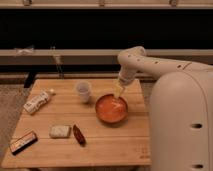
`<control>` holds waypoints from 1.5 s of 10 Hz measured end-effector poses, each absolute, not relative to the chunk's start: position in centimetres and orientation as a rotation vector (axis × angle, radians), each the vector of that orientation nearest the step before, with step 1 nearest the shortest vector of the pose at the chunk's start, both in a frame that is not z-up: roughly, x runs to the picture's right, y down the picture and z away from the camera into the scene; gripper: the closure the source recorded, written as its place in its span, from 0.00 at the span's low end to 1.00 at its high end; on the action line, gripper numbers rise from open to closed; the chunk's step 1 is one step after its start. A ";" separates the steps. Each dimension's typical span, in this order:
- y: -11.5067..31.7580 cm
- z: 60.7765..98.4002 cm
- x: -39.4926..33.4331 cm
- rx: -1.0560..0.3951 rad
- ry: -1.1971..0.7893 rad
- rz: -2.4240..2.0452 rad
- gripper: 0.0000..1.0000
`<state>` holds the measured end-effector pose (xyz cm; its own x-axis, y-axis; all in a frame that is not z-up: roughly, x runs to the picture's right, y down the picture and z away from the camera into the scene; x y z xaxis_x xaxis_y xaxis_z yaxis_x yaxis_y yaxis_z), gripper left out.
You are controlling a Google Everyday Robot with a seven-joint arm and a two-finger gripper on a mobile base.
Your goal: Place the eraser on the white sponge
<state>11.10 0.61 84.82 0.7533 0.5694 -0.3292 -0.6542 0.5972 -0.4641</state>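
The eraser (23,142), a flat black bar with an orange-brown rim, lies at the front left corner of the wooden table (110,145). The white sponge (59,131), a small off-white block, lies to its right. My gripper (117,93) hangs from the white arm over the far rim of an orange bowl (111,108), far to the right of both the eraser and the sponge.
A dark red pod-shaped thing (78,134) lies right next to the sponge. A clear plastic cup (83,91) stands mid-table. A white labelled bottle (38,101) lies at the left. My white body (182,125) fills the right side.
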 end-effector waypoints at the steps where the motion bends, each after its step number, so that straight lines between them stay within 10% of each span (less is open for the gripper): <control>1: 0.6 84.6 11.0 -0.593 0.151 0.701 0.20; 15: 19.4 71.3 -12.5 -0.518 0.009 0.109 0.20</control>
<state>-12.51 19.35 71.26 0.9941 0.1017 -0.0364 -0.1064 0.8629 -0.4940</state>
